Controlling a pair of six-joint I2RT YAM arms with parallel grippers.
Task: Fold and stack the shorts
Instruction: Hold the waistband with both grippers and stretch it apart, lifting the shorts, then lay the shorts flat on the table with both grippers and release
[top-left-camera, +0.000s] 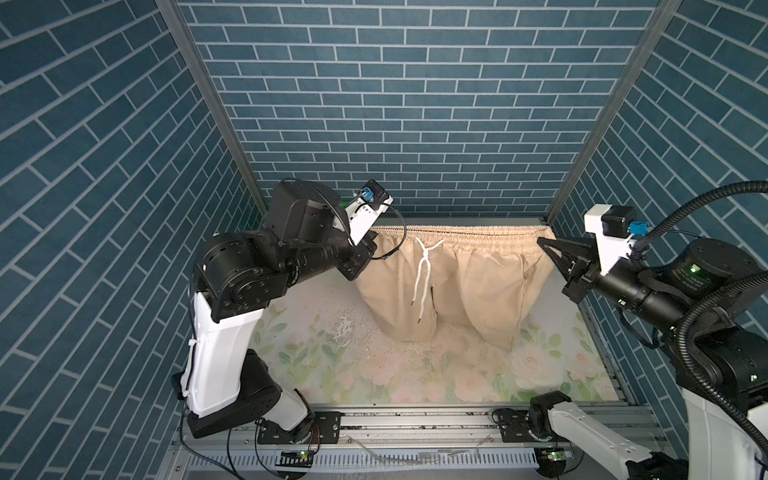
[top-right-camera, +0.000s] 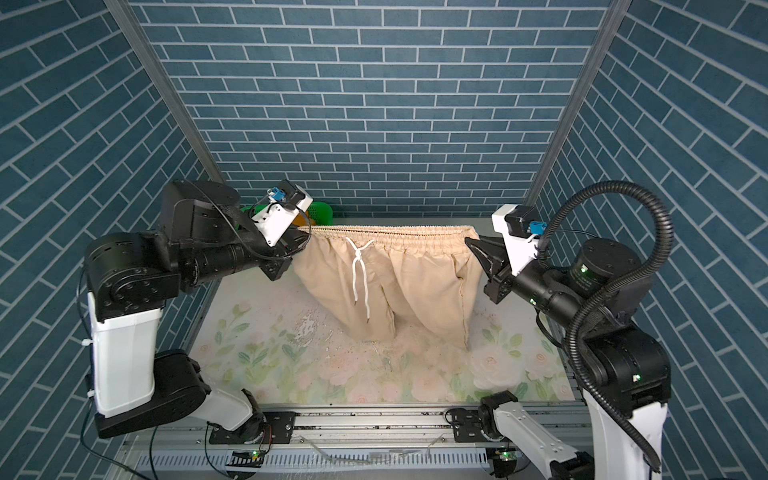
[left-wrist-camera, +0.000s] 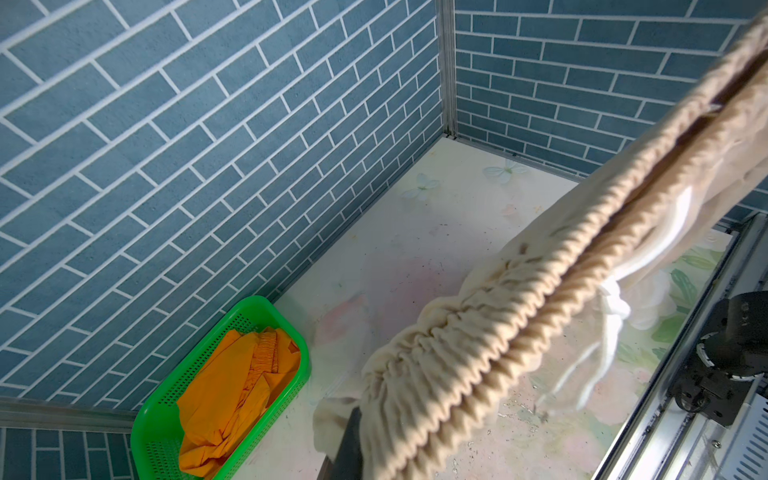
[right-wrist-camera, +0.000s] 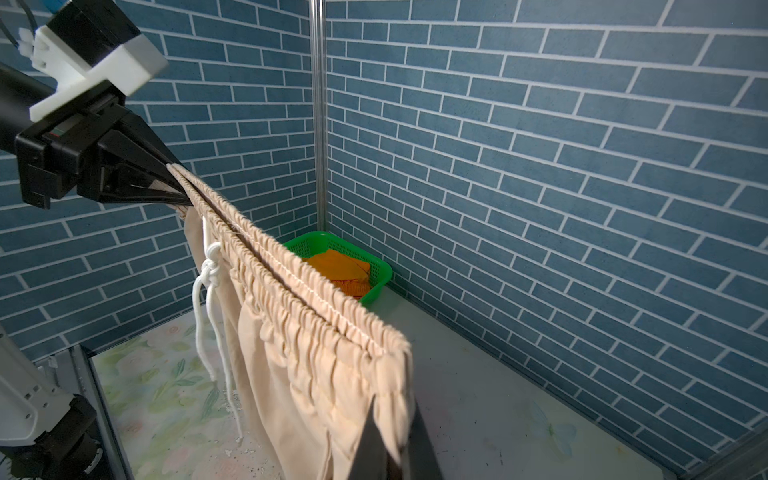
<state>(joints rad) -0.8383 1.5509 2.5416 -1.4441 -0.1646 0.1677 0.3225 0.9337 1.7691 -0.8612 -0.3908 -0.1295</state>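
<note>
Beige shorts (top-left-camera: 457, 282) hang stretched in the air above the counter (top-left-camera: 332, 361). The left gripper (right-wrist-camera: 178, 185) and right gripper (top-left-camera: 544, 245) each have jaws clamped on a waistband end. The wrist views and the top right view show the orange shorts (left-wrist-camera: 232, 395), in the green basket (left-wrist-camera: 166, 399) at the far-left corner. In the top left view the left arm hides them.

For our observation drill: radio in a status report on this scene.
Left claw, right claw shut on beige shorts, waistband taut. Orange shorts in green basket. Nothing in the way.
</note>
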